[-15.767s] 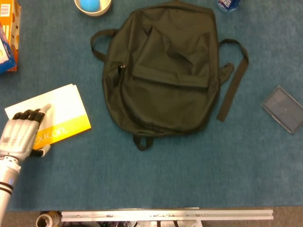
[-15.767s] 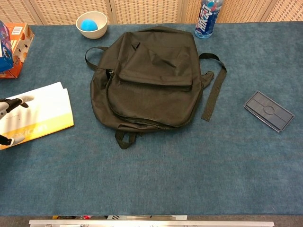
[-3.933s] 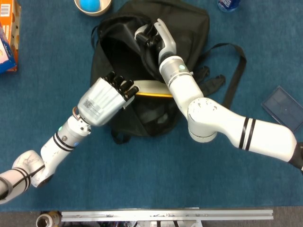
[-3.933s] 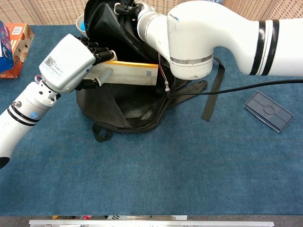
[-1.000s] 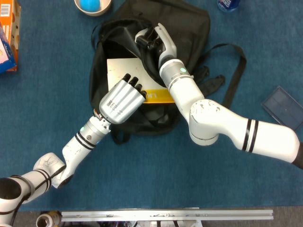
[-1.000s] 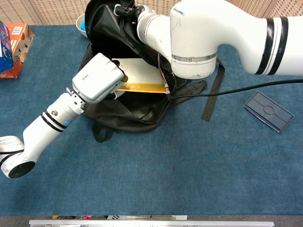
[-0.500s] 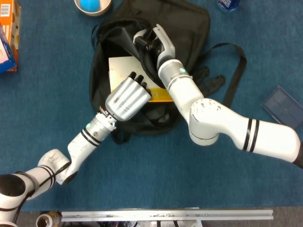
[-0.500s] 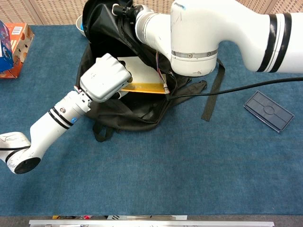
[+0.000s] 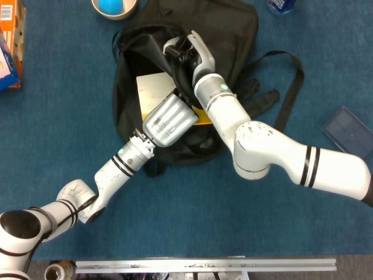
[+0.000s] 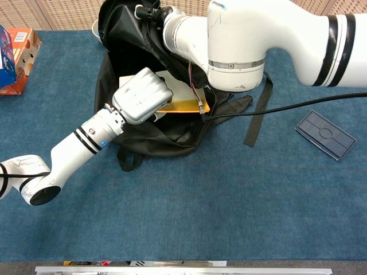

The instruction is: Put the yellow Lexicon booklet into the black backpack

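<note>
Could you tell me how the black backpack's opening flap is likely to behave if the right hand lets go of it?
The black backpack looks like thin, soft fabric, creased and sagging, so the flap would probably flop down over the yellow Lexicon booklet. It stands open only where the right hand grips it. The left hand rests on the booklet, so falling fabric would likely drape over it.

The head view looks straight down on the backpack (image 9: 175,70) from above. The chest view faces it from the counter's (image 10: 258,206) near edge, lower, slanting forward, a little closer. Both share the backpack, the counter around it and both arms.
</note>
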### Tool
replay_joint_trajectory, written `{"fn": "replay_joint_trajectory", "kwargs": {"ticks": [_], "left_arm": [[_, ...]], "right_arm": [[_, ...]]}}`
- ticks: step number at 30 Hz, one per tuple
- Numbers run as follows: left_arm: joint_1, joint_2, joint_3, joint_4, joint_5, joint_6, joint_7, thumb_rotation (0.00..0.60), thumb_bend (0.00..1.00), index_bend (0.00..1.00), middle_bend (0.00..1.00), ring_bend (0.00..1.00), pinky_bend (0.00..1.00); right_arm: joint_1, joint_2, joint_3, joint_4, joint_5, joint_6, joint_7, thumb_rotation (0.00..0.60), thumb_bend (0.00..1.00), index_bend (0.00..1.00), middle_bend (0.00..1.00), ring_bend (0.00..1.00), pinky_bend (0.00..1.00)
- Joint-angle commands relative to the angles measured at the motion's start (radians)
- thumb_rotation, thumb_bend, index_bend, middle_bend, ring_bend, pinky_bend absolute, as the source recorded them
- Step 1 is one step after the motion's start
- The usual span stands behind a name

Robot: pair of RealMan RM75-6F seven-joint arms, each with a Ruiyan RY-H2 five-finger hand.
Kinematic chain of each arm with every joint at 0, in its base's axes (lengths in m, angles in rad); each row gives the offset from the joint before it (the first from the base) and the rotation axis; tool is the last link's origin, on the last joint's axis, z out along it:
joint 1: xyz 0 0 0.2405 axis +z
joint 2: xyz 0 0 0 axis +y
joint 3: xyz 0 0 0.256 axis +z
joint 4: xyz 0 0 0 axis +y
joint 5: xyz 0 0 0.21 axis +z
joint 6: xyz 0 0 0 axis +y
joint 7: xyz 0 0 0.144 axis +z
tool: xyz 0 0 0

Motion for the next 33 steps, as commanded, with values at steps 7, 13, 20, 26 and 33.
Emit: {"fn": "replay_joint_trajectory", "kwargs": {"ticks": [7, 13, 20, 26, 33], "left_arm": [[0.009, -0.005, -0.024, -0.014, -0.029, 0.026, 0.03, 0.6, 0.27, 0.76, 0.79, 0.62, 0.71], [0.012, -0.021, -0.051, -0.027, -0.051, 0.052, 0.079, 0.6, 0.26, 0.69, 0.77, 0.62, 0.71], [0.015, -0.033, -0.076, -0.04, -0.084, 0.048, 0.142, 0.6, 0.26, 0.69, 0.77, 0.62, 0.73], [0.027, -0.043, -0.089, -0.041, -0.118, 0.032, 0.217, 0.6, 0.26, 0.7, 0.77, 0.62, 0.75], [0.023, -0.064, -0.124, -0.04, -0.158, 0.027, 0.276, 0.6, 0.26, 0.71, 0.78, 0.63, 0.77]], "right_arm": [[0.0, 0.001, -0.002, 0.001, 0.0, -0.004, 0.004, 0.6, 0.96, 0.57, 0.6, 0.61, 0.86], [0.001, 0.0, -0.005, -0.002, -0.002, 0.0, 0.007, 0.6, 0.96, 0.57, 0.6, 0.61, 0.86], [0.0, 0.001, -0.006, -0.009, -0.003, 0.004, 0.009, 0.6, 0.96, 0.57, 0.6, 0.61, 0.86], [-0.004, 0.004, -0.004, -0.015, -0.001, 0.002, 0.012, 0.6, 0.96, 0.57, 0.6, 0.61, 0.86], [-0.004, 0.006, -0.006, -0.016, 0.0, 0.0, 0.013, 0.6, 0.93, 0.57, 0.6, 0.61, 0.86]]}}
